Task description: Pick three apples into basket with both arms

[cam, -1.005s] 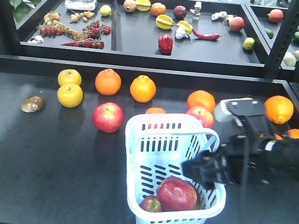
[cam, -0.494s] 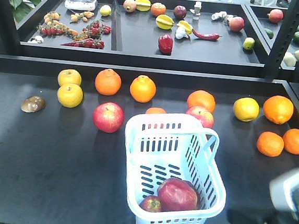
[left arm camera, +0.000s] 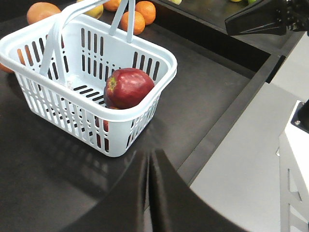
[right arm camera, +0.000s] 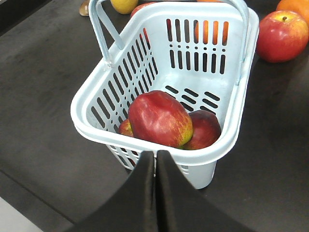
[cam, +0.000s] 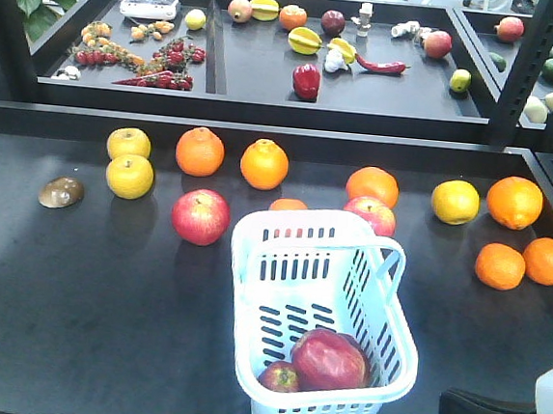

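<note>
A brown shell-like object (cam: 61, 191) lies at the table's (cam: 74, 306) far left, with two yellow pears (cam: 128, 176) and two oranges (cam: 200, 151) lined up toward 12 o'clock. A loose red apple (cam: 200, 216) sits just at 10 o'clock from the pale basket (cam: 250, 292), near it but not touching. Inside the basket three apples (right arm camera: 160, 118) crowd the near end — one large on top, two smaller beneath it. Another apple (cam: 372, 213) rests just behind the basket's far rim, with more oranges (cam: 524, 260) well apart at 2 o'clock. The left gripper (left arm camera: 150, 193) hangs off the table's edge, fingers pressed together, carrying nothing. The right gripper (right arm camera: 155, 193), fingers likewise pressed together and bare, hovers at the basket's 4 o'clock.
</note>
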